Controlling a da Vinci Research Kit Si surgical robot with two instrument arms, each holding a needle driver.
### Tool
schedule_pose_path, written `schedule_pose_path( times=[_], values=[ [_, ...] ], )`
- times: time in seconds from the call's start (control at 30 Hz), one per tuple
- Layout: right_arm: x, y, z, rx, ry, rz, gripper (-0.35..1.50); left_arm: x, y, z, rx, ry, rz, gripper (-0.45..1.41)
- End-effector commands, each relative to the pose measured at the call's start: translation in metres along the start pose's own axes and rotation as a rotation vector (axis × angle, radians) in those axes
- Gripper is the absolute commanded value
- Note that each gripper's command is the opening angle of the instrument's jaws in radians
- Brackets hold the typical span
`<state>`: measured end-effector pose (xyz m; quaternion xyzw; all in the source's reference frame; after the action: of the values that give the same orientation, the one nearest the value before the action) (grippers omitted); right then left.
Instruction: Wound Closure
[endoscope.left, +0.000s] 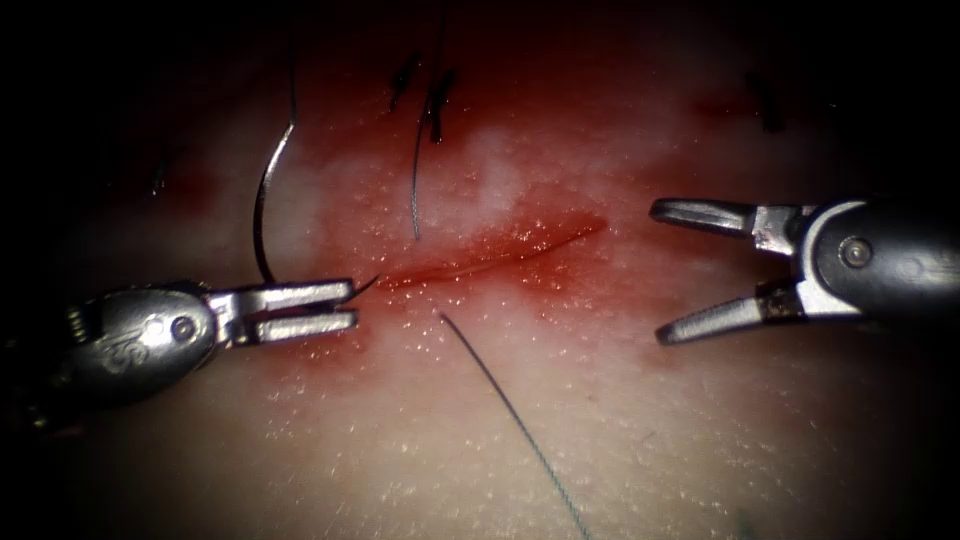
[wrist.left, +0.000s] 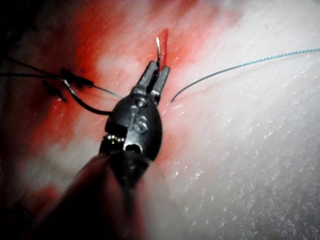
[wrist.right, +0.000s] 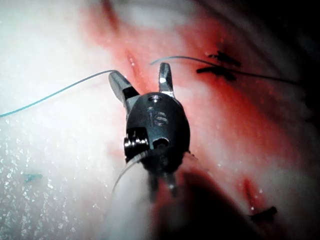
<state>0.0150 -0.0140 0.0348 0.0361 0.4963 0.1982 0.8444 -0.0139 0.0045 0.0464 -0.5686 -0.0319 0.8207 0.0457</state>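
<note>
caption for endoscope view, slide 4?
Left claw grips needle near its tip at cut's left end; right claw open, empty.

Left tool (endoscope.left: 352, 305) closed, seemingly; right tool (endoscope.left: 668, 270) spread.

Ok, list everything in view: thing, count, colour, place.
Pale pork-belly tissue: one, whitish, under everything.
Cut: one, red slit, centre, open.
Red fluid: smeared around the cut.
Curved steel needle: one, dark, left of the cut, held near its tip, tip at the cut's left end.
Thin thread: bluish strand, below the cut.
Dark stitch knots: above the cut.
Left end effector: shut on the needle.
Right end effector: open, empty, right of the cut.
</note>
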Motion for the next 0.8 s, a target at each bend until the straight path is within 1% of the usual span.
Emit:
schedule_pose_path(
  times=[0.03, 0.2, 0.23, 0.43, 0.5, 0.7, 0.8],
  values=[
    [-0.0001, -0.0002, 0.0008, 0.002, 0.002, 0.001, 0.78, -0.0004, -0.0002, 0.0007, 0.001, 0.001, 0.000, -0.45],
    [0.0006, 0.0003, 0.0003, 0.001, 0.018, 0.011, 0.79, -0.0004, -0.0002, 0.0007, 0.004, 0.000, 0.000, -0.45],
    [0.0008, 0.0005, 0.0001, 0.002, 0.020, 0.014, 0.83, -0.0004, -0.0002, 0.0007, 0.004, 0.000, 0.000, -0.45],
    [0.0007, 0.0003, 0.0002, 0.002, 0.023, 0.013, 0.85, -0.0005, -0.0002, 0.0006, 0.002, 0.000, 0.001, -0.45],
    [0.0005, 0.0002, 0.0004, 0.000, 0.024, 0.010, 0.93, -0.0005, -0.0003, 0.0006, 0.002, 0.000, 0.001, -0.45],
    [-0.0007, -0.0001, 0.0011, 0.028, 0.025, -0.001, 0.91, -0.0005, -0.0003, 0.0006, 0.002, 0.000, 0.001, -0.45],
    [-0.0020, -0.0004, 0.0022, 0.051, 0.010, -0.024, 0.91, -0.0006, -0.0003, 0.0006, 0.002, 0.000, 0.002, -0.45]
  ],
)
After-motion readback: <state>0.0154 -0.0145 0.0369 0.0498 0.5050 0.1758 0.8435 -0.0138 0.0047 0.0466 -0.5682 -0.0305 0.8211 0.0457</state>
